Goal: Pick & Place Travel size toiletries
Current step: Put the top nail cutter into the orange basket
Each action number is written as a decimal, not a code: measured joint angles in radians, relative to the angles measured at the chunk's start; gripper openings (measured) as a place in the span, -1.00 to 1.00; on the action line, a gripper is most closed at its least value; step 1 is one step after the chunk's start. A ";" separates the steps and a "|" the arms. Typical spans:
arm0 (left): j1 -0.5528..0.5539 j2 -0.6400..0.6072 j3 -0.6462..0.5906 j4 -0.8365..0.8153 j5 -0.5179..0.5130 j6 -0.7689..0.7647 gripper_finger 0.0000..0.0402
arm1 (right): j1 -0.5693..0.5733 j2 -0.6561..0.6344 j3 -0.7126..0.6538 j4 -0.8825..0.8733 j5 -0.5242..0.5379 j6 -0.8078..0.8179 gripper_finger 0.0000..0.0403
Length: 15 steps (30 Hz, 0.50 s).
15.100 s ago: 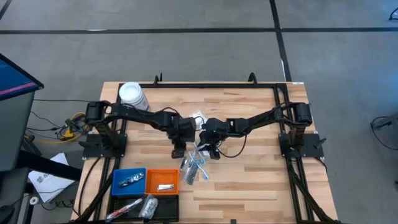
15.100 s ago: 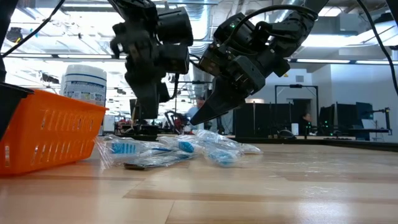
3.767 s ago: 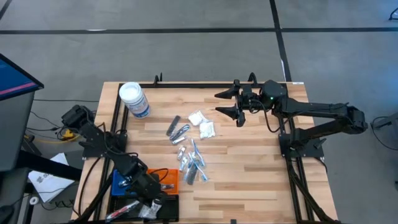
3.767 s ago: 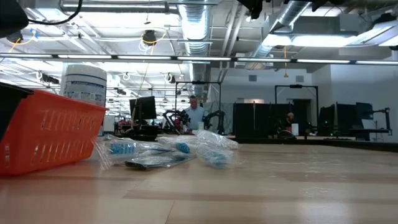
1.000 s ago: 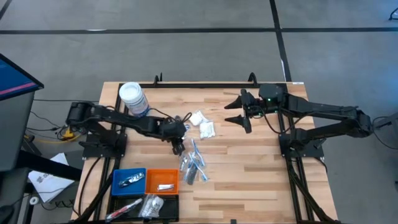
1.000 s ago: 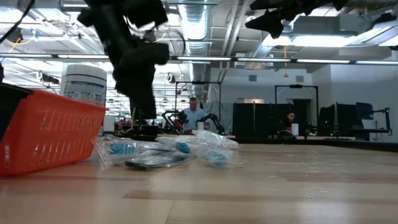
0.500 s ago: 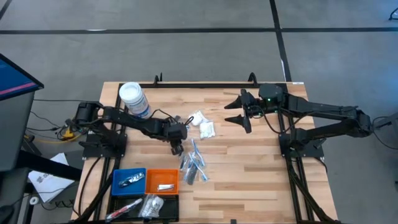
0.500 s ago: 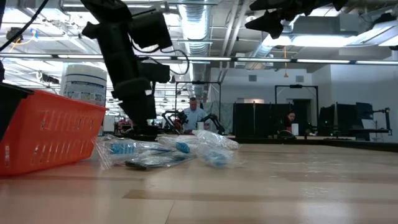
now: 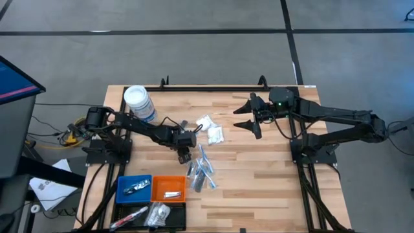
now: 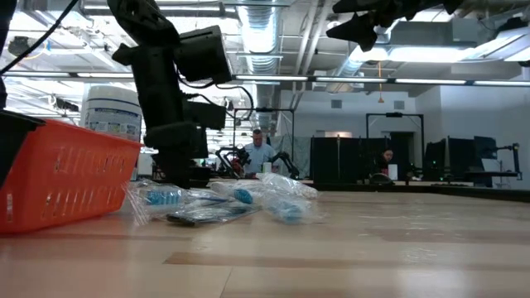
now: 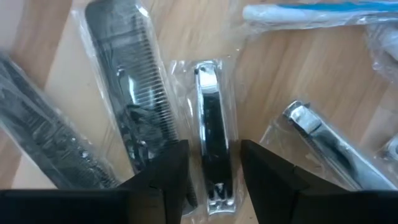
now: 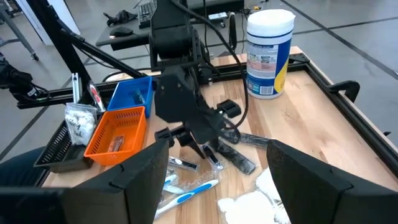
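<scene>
The travel size toiletries lie mid-table: a pile of blue toothbrushes in clear wrappers [image 9: 200, 169], white packets [image 9: 212, 131], and wrapped black combs [image 11: 134, 106] and nail clippers. My left gripper [image 9: 184, 154] hangs open just over them, fingers pointing down. In the left wrist view its fingers stand on either side of one wrapped silver nail clipper [image 11: 211, 124], which lies flat on the wood. My right gripper [image 9: 243, 115] waits open, raised above the table's far right part.
A white-lidded jar [image 9: 138, 103] stands at the far left. Blue [image 9: 134, 188], orange [image 9: 169, 188] and black [image 9: 149, 217] trays sit at the near left edge, each with items inside. A second clipper [image 11: 323, 146] lies beside the first. Bare wood spreads to the right.
My left gripper has crept toward the table's near edge and come down over the combs and clippers. Its fingers have opened partway.
</scene>
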 joint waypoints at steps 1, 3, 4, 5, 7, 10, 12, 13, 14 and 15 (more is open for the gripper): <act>0.001 0.006 0.001 0.002 0.001 -0.003 -0.30 | 0.000 0.000 0.000 0.001 0.000 0.000 0.32; 0.001 0.021 -0.003 0.004 0.004 -0.004 -0.33 | 0.000 0.000 0.000 0.000 0.000 0.000 0.32; 0.001 0.026 -0.003 0.001 0.005 -0.004 -0.36 | 0.000 0.000 0.000 0.001 0.000 0.000 0.32; 0.001 0.032 -0.002 -0.001 0.007 -0.004 -0.40 | 0.000 0.000 0.000 0.001 0.000 0.000 0.32; 0.000 0.035 -0.002 -0.001 0.018 -0.003 -0.49 | 0.000 0.000 0.000 0.001 0.000 0.000 0.32; 0.000 0.031 -0.004 0.000 0.024 -0.003 -0.68 | 0.000 0.000 0.000 0.001 0.000 0.000 0.32; 0.001 0.030 -0.004 -0.001 0.025 -0.003 -0.79 | 0.000 0.000 0.000 0.001 0.000 0.000 0.32; 0.001 0.026 -0.005 -0.003 0.025 -0.003 -0.80 | 0.000 0.000 0.000 0.002 0.000 0.000 0.32; 0.001 0.021 -0.005 -0.003 0.025 -0.003 -0.80 | 0.000 0.000 0.000 0.002 0.000 0.000 0.32; 0.000 0.017 -0.005 -0.003 0.025 -0.003 -0.80 | 0.000 0.000 0.000 0.003 0.000 0.000 0.32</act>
